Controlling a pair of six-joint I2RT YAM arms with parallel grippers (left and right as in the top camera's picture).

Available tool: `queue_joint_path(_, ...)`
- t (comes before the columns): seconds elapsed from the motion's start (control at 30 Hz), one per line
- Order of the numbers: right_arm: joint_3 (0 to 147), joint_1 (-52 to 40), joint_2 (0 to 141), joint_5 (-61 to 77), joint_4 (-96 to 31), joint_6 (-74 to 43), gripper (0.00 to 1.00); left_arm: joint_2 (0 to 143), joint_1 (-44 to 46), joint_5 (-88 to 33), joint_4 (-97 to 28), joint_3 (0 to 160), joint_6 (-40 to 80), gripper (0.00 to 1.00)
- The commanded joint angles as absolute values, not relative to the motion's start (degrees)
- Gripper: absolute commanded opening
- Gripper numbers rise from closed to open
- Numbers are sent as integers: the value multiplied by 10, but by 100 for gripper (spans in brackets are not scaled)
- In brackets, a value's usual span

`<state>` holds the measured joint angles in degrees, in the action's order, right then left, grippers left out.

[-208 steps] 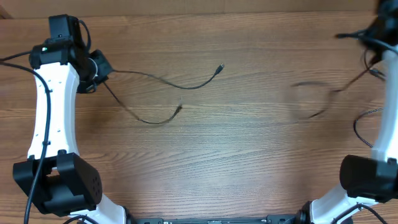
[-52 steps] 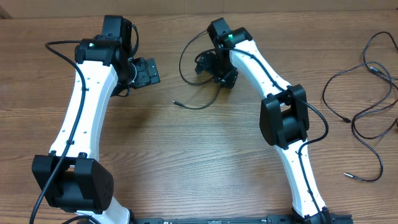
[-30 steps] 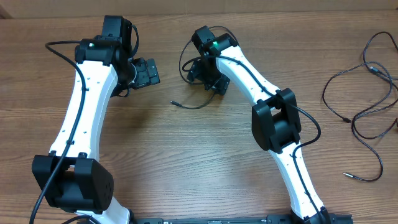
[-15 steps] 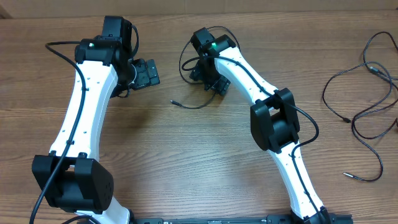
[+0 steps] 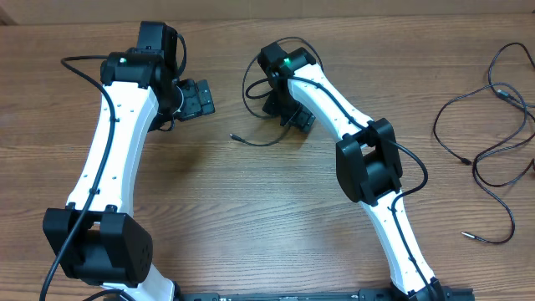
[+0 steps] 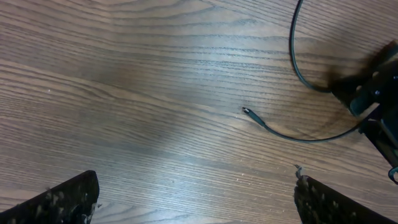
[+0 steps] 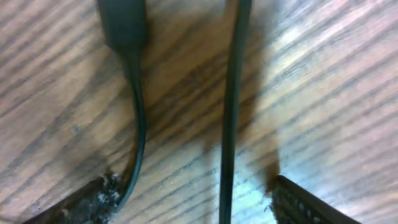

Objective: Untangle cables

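Both arms reach over the wooden counter [image 5: 251, 217]. The left arm [image 5: 113, 142] hangs over the far left part, and the left jaws are spread as wide as they go with nothing in them; seen from its wrist, only bare wood lies between the two fingertips [image 6: 68, 200]. The right arm [image 5: 330, 92] stretches across to the middle of the counter, its head down over a thin black cable [image 6: 291, 50]. That cable loops beside the head and trails out toward the left arm, ending in a small plug tip [image 6: 245, 111] lying flat on the wood. Up close, the right jaws stand partly open just above the counter, straddling two runs of cord. One is a straight strand [image 7: 230, 93] down the middle. The other is a bent strand [image 7: 138, 124] that comes off a thicker plug body [image 7: 124, 25] and curves in against one fingertip. Neither looks pinched. Well apart, by the right edge, more cables [image 5: 435, 127] lie in loose, overlapping curves.
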<state>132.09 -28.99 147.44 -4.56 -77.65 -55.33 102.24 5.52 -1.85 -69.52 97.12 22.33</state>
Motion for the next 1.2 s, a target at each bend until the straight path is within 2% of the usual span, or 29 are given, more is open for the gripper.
queue_joint_path(0.0,1281,-293,1494,-34,-795,-555,61,1014,57,-15,-697,977,218,100)
queue_joint_path(0.1,1277,-293,1494,-6,-799,-549,42,1014,57,-15,-698,977,218,100)
queue_joint_path(0.27,1277,-293,1494,6,-801,-535,25,1014,57,-15,-699,976,218,100)
queue_joint_path(0.37,1280,-288,1492,6,-802,-531,6,1014,57,-15,-700,976,218,100)
queue_joint_path(0.4,1282,-286,1491,6,-802,-524,4,1014,57,-15,-701,976,218,100)
queue_joint_path(0.6,1294,-262,1464,5,-802,-504,4,1014,57,-15,-701,976,218,100)
queue_joint_path(0.9,1295,-199,1376,-25,-823,-393,4,1014,57,-15,-701,977,218,100)
queue_joint_path(1.17,1295,-68,1260,-50,-876,-263,4,1014,57,-15,-701,977,218,100)
